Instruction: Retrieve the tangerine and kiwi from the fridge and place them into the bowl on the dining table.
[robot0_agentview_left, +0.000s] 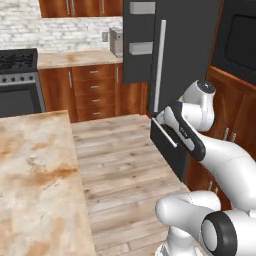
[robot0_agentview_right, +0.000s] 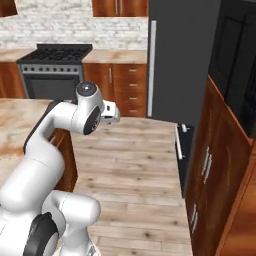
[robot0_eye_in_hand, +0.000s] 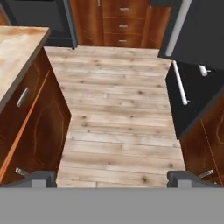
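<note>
Fridge (robot0_agentview_left: 175, 55) at far right: tall, dark grey, door swung open toward the room, long pale bar handle down its edge, pale bins on the inner door face. Lower drawer (robot0_eye_in_hand: 192, 94) beneath, dark, with pale bar handle. Dining table (robot0_agentview_left: 35, 175) at near left: marbled beige-and-orange stone top on reddish wood base. Gripper (robot0_eye_in_hand: 112, 177) raised over the plank floor (robot0_eye_in_hand: 118, 113) between table and fridge, fingertips (robot0_eye_in_hand: 39, 178) set wide apart, nothing between them. Stove (robot0_agentview_right: 55, 67) at far wall.

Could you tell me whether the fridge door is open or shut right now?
Open: the fridge door swings outward, showing its pale inner shelves.
</note>
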